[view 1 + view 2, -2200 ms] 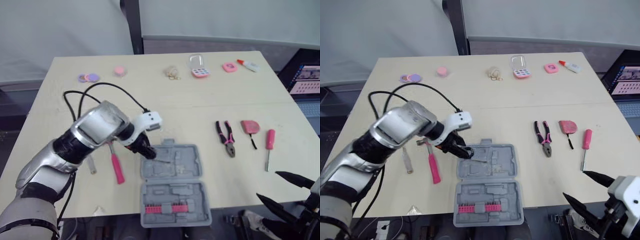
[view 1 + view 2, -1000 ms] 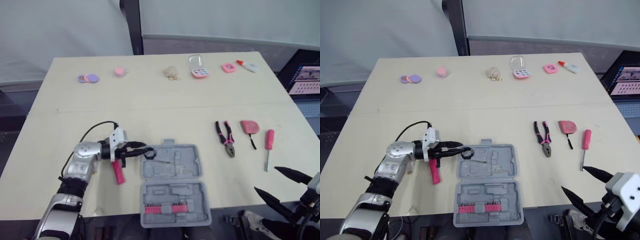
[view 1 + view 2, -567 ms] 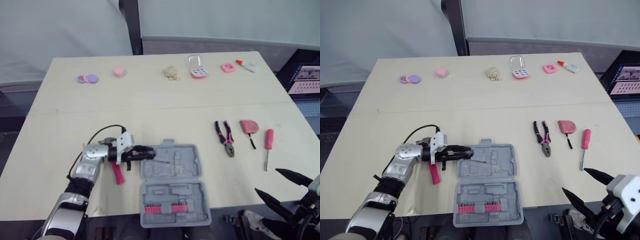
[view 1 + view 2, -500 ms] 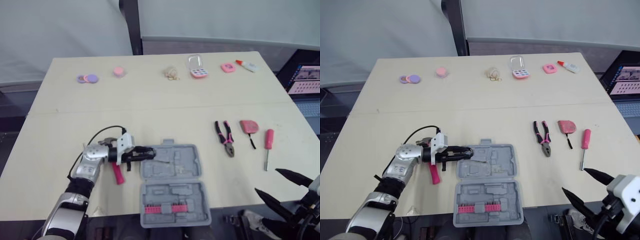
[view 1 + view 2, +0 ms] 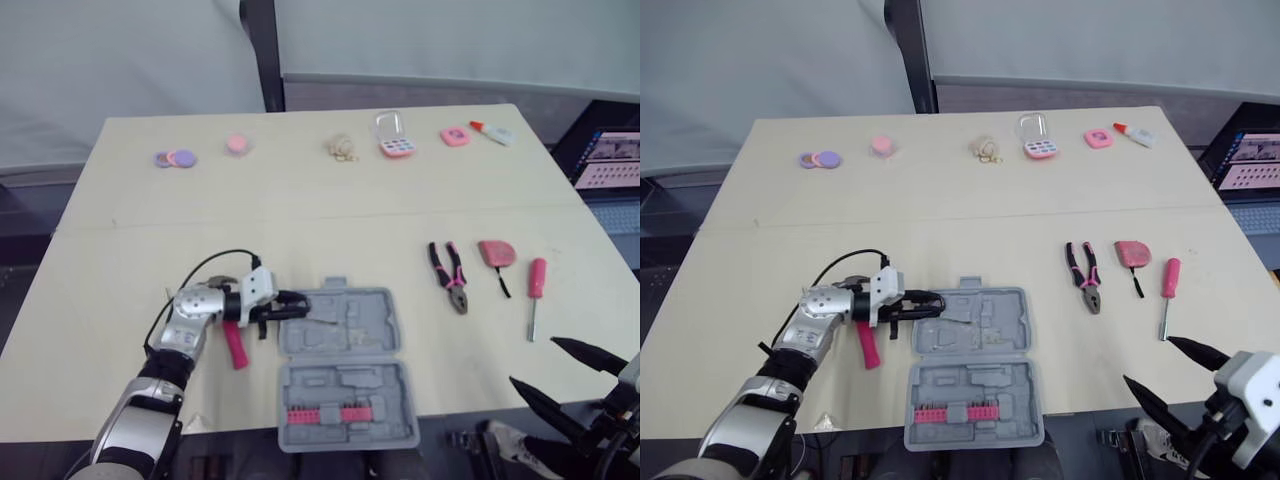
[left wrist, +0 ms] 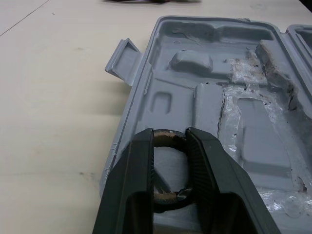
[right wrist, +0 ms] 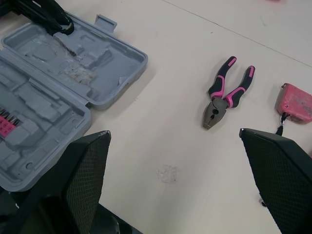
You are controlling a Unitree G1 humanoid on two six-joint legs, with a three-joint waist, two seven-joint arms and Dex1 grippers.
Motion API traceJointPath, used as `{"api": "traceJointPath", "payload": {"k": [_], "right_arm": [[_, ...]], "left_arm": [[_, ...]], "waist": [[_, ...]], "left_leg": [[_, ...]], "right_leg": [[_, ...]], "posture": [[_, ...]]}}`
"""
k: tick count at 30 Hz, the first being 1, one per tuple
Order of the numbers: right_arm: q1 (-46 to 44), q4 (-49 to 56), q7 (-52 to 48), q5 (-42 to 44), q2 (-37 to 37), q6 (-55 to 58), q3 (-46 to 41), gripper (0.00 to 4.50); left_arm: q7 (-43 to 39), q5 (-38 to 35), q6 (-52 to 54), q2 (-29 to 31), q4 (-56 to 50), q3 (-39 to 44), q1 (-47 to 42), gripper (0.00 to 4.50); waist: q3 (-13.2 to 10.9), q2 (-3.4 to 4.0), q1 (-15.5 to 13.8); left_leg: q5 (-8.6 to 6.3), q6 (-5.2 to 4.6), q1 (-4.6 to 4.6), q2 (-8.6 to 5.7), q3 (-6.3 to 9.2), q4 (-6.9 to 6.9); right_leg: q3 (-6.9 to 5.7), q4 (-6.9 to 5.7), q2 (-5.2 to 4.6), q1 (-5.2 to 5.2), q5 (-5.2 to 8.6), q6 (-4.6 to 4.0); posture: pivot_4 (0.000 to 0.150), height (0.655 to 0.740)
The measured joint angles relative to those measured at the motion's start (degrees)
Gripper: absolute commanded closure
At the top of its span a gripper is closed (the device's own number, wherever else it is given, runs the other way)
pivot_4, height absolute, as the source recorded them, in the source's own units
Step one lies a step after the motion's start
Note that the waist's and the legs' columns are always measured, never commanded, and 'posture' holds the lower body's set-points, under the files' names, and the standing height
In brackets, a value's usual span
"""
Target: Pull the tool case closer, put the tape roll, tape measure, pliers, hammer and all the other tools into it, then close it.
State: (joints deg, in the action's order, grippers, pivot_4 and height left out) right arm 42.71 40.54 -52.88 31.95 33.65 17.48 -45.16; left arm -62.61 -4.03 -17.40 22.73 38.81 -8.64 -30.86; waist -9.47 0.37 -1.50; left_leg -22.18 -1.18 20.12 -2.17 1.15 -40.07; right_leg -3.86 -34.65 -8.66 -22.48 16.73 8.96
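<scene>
Black left claw: pinches the tape roll across its ring, with the fingers lying low along the table at the left rim of the tool case.
Change: a couple of seconds ago this arm stood high over the case with the forearm raised. It now lies flat, and the roll is held still at the rim of the case's far half.
Meaning: this reads as the placing step for the roll. The case lies open, so the pull looks done; the release is not.
Roll seat: the left wrist view puts the roll at the case rim with shallow moulded recesses beyond it. Whether it touches the plastic, I cannot tell.
Right claw: spread wide and empty, off the table's near edge to the right of the case, where it was before.
Still outside: the pliers, tape measure and screwdriver lie well right of the case, and the hammer lies just left of it.
Hidden: the left wrist covers the hammer's neck, with its pink handle poking out. The arm now covers a slim metal tool seen earlier left of the case.
Cut off: the picture's edge trims the right claw's body.
Hard to make out: the small items far beyond the case are too small to name.
</scene>
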Motion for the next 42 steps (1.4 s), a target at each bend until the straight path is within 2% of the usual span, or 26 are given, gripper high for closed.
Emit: {"api": "traceJointPath", "payload": {"k": [7,10,13,15,19,25,28,34,42], "right_arm": [[-0.1,-0.1,0.0,-0.1,0.0,-0.1,1.0,0.00],[-0.5,-0.2,0.0,-0.3,0.0,-0.1,1.9,0.00],[-1.0,-0.3,0.0,-0.3,0.1,-0.1,2.0,0.00],[-1.2,-0.3,-0.1,-0.2,0.5,-0.1,2.0,0.00],[-1.7,-0.5,-0.7,0.1,1.4,-0.1,2.2,0.00],[-3.2,-0.9,-0.9,0.2,1.9,-0.2,3.1,0.00],[-4.3,-1.7,-0.9,0.2,2.4,-0.3,4.1,0.00],[-5.3,-2.5,-1.0,0.3,3.0,-0.2,4.4,0.00],[-7.8,-2.9,-1.0,0.8,4.3,0.0,5.0,0.00]], "left_arm": [[1.4,-0.5,1.0,0.0,-2.0,0.2,1.8,3.35],[1.2,-3.0,4.9,-0.3,-3.9,1.2,2.7,3.35],[1.0,-8.0,12.8,0.2,-10.2,4.0,3.9,3.35],[0.3,-11.7,17.9,2.2,-16.7,6.0,4.1,3.35],[-2.9,-19.3,28.8,10.0,-29.3,10.5,6.6,3.35],[-9.0,-25.9,38.9,20.8,-38.4,14.9,20.7,3.35],[-10.9,-27.0,39.1,23.6,-39.5,18.8,28.2,3.35],[-13.3,-28.1,37.2,24.4,-40.2,24.0,38.5,3.35],[-12.8,-30.1,37.5,23.2,-42.3,26.2,42.7,3.35]], "waist": [[0.2,0.14,0.1],[0.2,0.14,0.1],[0.2,0.13,0.0],[0.2,0.13,0.1],[0.3,0.26,0.3],[0.3,0.38,0.5],[0.3,0.39,0.1],[0.3,0.39,0.1],[0.3,0.39,0.0]], "left_leg": [[-0.02,-0.04,-0.02,0.01,-0.01,0.02],[-0.02,-0.04,-0.01,0.02,-0.01,0.01],[-0.02,-0.04,0.03,0.04,0.02,-0.01],[-0.02,-0.03,0.02,0.05,0.07,-0.01],[-0.06,0.03,-0.03,0.09,0.48,0.05],[-0.08,0.04,-0.03,0.12,0.51,0.06],[-0.10,0.03,-0.02,0.12,0.52,0.04],[-0.16,0.04,-0.02,0.11,0.55,0.04],[-0.17,0.01,-0.01,0.11,0.54,0.03]], "right_leg": [[0.00,0.01,0.00,0.00,0.00,0.00],[0.00,0.01,0.00,0.00,0.00,0.00],[0.00,0.01,0.00,-0.02,0.00,0.00],[0.01,0.01,-0.01,-0.02,0.00,0.00],[0.02,0.02,0.01,-0.03,0.00,0.00],[0.03,0.08,0.03,-0.02,0.02,-0.03],[0.07,0.18,0.00,0.03,0.02,-0.03],[0.09,0.24,0.00,0.08,0.03,-0.05],[0.09,0.24,0.00,0.07,0.03,-0.06]], "posture": [[0.150,0.7400],[0.150,0.7400],[0.150,0.7400],[0.150,0.7400],[0.150,0.7400],[0.150,0.7400],[0.150,0.7400],[0.150,0.7400],[0.150,0.7400]]}}
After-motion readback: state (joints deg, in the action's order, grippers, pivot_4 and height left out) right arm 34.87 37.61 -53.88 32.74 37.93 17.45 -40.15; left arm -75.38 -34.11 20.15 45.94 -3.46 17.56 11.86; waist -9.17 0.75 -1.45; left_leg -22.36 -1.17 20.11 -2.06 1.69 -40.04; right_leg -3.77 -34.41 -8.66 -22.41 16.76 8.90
